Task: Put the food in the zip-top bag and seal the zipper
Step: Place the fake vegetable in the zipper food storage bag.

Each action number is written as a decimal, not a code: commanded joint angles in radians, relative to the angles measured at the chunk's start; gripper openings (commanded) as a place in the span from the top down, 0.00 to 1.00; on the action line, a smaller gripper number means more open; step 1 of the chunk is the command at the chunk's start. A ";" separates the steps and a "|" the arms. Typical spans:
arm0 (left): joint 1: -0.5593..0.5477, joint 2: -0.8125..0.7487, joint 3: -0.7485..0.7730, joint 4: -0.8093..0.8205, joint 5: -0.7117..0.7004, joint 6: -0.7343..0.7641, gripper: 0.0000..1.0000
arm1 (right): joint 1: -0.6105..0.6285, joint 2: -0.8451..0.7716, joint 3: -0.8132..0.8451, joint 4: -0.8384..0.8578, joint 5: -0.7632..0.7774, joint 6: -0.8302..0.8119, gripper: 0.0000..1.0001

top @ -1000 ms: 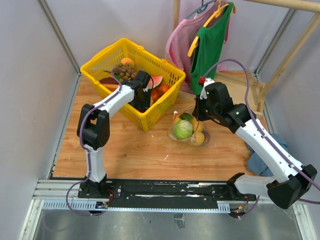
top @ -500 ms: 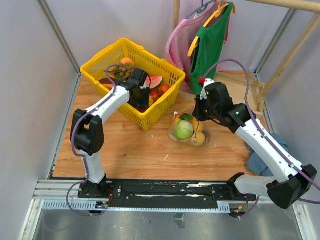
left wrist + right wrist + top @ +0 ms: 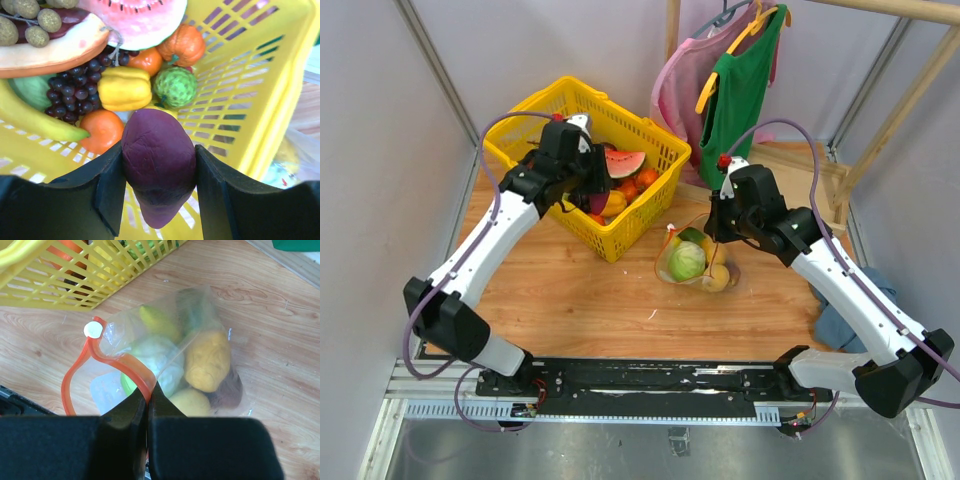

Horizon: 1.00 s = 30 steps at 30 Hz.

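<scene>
My left gripper [image 3: 592, 192] is shut on a purple sweet potato [image 3: 157, 160] and holds it above the yellow basket [image 3: 652, 205]. The zip-top bag [image 3: 695, 262] lies on the table to the right of the basket. It holds a green cabbage [image 3: 687, 260] and several yellow fruits [image 3: 207, 360]. My right gripper [image 3: 715, 232] is shut on the bag's red-orange zipper [image 3: 122, 362] and holds one lip of the mouth up. The mouth gapes open toward the basket. A small white label [image 3: 93, 330] sits at the zipper's end.
The basket [image 3: 260, 80] still holds watermelon [image 3: 135, 17], grapes [image 3: 75, 92], oranges [image 3: 100, 131], a yellow pepper [image 3: 125, 89], a banana [image 3: 30, 120] and a green knobbly fruit [image 3: 175, 87]. Pink and green clothes [image 3: 735, 85] hang at the back right. A blue cloth [image 3: 840, 315] lies at the right edge.
My left arm has risen out of the basket with the purple sweet potato in its jaws. The right gripper and the bag have stayed put.
</scene>
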 commanded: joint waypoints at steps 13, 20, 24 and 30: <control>-0.214 -0.351 -0.315 0.462 0.114 -0.013 0.92 | -0.014 -0.040 -0.021 0.047 -0.073 0.065 0.99; -0.369 -0.442 -0.519 0.780 0.124 0.089 0.92 | -0.014 -0.057 -0.032 0.049 -0.081 0.069 0.99; -0.453 -0.433 -0.598 0.924 0.156 0.195 0.93 | -0.014 -0.066 -0.036 0.052 -0.093 0.070 1.00; -0.543 -0.393 -0.662 1.071 0.172 0.375 0.95 | -0.014 -0.076 -0.039 0.054 -0.115 0.067 0.99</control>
